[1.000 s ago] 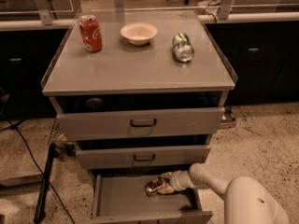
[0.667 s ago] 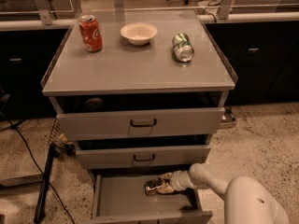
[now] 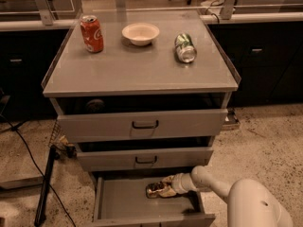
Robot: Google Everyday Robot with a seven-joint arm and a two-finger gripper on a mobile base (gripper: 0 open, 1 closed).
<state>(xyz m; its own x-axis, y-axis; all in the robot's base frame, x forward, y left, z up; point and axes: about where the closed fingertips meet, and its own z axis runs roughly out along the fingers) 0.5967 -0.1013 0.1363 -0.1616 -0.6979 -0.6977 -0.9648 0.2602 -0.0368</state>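
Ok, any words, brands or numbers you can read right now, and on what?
None can be read as it stands.
On the red can: white script, too blurred to read.
On the green can, lying on its side: print too blurred to read.
On the bowl: none.
On the hand, inside the open bottom drawer: none readable.

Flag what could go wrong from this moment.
The gripper is low inside the open bottom drawer, at a shiny packet; lifting could knock the arm against the middle drawer just above.
The green can lies on its side on the cabinet top; a bump might roll it.
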